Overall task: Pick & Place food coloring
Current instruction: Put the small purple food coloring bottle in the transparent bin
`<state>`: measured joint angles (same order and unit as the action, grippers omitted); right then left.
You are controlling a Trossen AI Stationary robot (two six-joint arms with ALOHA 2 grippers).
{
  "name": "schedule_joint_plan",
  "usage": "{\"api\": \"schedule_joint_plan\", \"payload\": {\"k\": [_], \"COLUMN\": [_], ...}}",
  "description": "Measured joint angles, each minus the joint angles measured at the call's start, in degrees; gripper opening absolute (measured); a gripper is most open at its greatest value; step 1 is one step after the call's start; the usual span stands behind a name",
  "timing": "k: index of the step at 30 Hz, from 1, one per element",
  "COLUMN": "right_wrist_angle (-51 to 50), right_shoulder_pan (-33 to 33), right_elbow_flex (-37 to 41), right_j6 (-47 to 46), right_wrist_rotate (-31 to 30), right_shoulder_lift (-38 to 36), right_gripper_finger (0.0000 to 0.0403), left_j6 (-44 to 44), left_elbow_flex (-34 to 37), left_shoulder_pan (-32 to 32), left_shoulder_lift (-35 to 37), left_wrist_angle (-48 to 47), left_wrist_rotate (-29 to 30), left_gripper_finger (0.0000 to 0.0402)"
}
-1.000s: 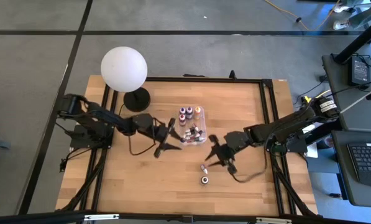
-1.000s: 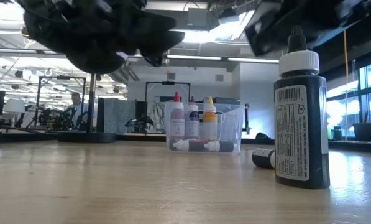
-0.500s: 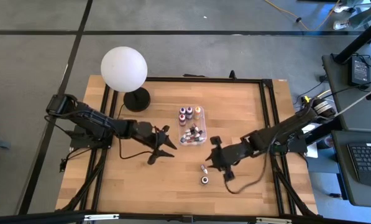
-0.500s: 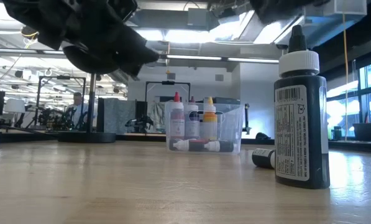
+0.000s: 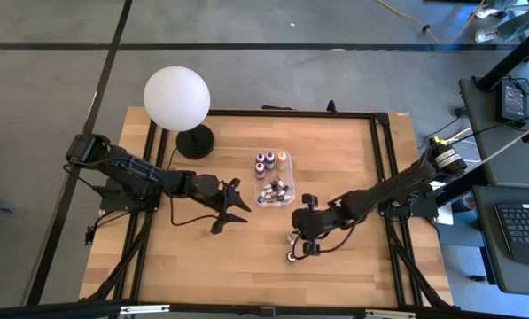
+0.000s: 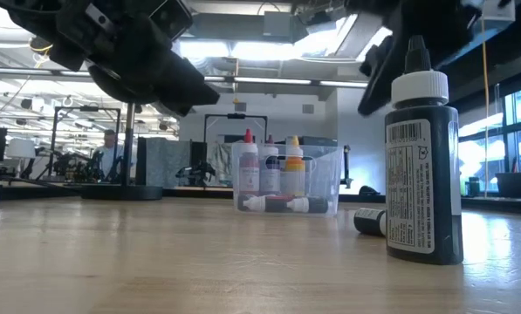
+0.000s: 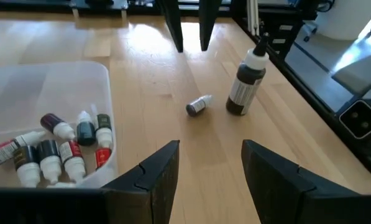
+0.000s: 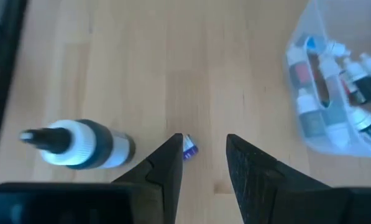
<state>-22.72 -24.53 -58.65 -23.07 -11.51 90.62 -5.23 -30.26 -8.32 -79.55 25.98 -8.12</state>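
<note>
Several small food coloring bottles (image 7: 61, 146) with white caps are in the clear plastic box (image 7: 48, 81) at mid-table; some stand and some lie flat. A tiny purple bottle (image 8: 189, 147) lies on its side on the wood. Next to it a bigger dark bottle (image 6: 421, 148) with a white cap stands upright. My right gripper (image 8: 202, 158) hovers open well above the tiny bottle, which shows beside one finger. My left gripper (image 7: 210, 177) hangs open above the table, left of the box (image 5: 292, 177).
A white globe lamp (image 5: 176, 96) on a black base stands at the far left of the table. A black frame (image 5: 384, 177) runs along the table's sides. Bare wood lies along the near edge. A person (image 6: 109, 144) shows far off in the room.
My right gripper has sunk a little over the two loose bottles, while tipping further down and rolling. My left gripper has drawn back a little from the box and tipped further down. No bottle has moved.
</note>
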Motion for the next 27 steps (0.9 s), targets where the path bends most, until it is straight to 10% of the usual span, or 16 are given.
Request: {"api": "schedule_joint_plan", "payload": {"k": [15, 27], "right_wrist_angle": [0.9, 2.9], "right_shoulder_pan": [0.0, 0.2], "right_elbow_flex": [0.1, 0.1], "right_j6": [-2.4, -5.9], "right_wrist_rotate": [3.6, 0.6], "right_shoulder_lift": [8.0, 9.1], "right_gripper_finger": [0.0131, 0.0216], "left_j6": [0.0, 1.5], "left_elbow_flex": [0.0, 0.0], "left_shoulder_pan": [0.0, 0.0], "left_shoulder_lift": [0.0, 0.0], "left_wrist_angle": [-1.0, -1.3], "left_wrist_rotate": [0.8, 1.0], "left_gripper_finger": [0.0171, 0.0171]}}
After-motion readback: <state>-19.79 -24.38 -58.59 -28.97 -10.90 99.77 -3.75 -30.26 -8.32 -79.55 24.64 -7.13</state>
